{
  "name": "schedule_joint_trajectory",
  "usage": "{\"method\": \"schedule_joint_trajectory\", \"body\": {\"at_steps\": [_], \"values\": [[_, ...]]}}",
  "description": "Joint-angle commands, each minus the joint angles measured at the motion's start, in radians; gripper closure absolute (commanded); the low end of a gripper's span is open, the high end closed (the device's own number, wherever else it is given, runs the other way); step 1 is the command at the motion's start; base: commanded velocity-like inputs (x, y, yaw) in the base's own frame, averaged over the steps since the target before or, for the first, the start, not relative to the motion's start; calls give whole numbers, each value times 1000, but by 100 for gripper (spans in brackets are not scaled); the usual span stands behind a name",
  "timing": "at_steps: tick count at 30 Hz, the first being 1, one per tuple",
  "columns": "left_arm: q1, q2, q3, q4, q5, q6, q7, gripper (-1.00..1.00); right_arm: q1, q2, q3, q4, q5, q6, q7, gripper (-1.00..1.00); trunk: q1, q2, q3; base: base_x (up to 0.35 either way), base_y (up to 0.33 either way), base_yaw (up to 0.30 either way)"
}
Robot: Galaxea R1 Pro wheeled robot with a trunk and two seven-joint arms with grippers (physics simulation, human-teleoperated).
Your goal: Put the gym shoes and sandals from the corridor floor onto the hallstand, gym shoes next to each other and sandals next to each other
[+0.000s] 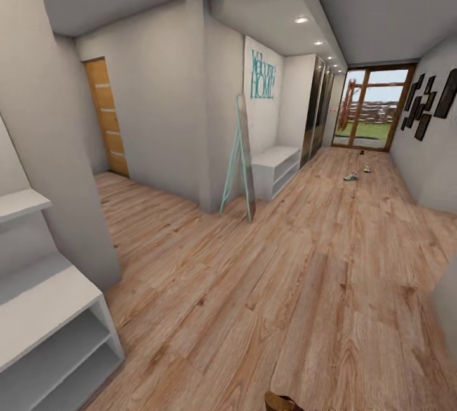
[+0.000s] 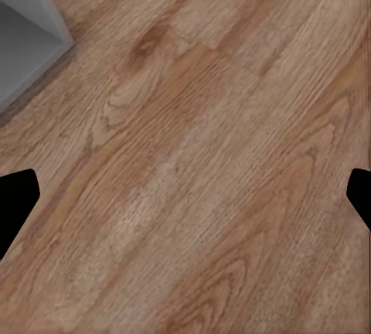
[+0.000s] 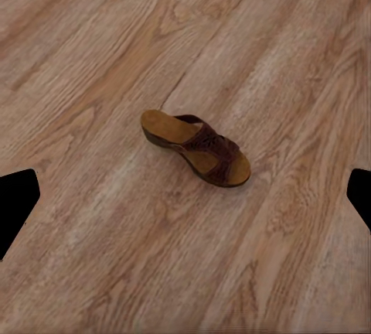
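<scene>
Right end effector [image 3: 185, 195], fingers spread wide and empty, hangs above a sandal [image 3: 196, 148] lying diagonally across the corridor floor [image 3: 93, 56] planks.

matt grained wood floor [image 1: 285, 284], leathery sandal [image 3: 197, 148]

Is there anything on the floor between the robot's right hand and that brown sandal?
No. In the right wrist view, only bare wood-plank floor lies between the open right hand and the brown strapped sandal.

Head camera down the corridor floor [image 1: 266, 284]; both wrist cameras close above it.
</scene>
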Motion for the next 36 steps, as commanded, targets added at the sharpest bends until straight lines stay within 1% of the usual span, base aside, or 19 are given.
{"method": "schedule_joint_trajectory", "body": {"at_steps": [1,23,28,36], "values": [[0,1,0,0,6,-3,-2,-100,-1,0,0,1,0,-3,0,-100,0,-1,-1,0,0,-286],[-1,2,0,0,10,-3,-2,-100,-1,0,-1,4,0,-2,0,-100,0,-1,-5,0,7,-283],[-2,2,0,0,9,-3,-2,-100,-1,1,-1,5,0,-2,0,-100,0,-1,-7,0,129,-283],[-1,2,0,0,7,-3,-2,-100,-1,2,-1,6,0,-2,0,-100,0,-1,-12,0,267,-283]]}}
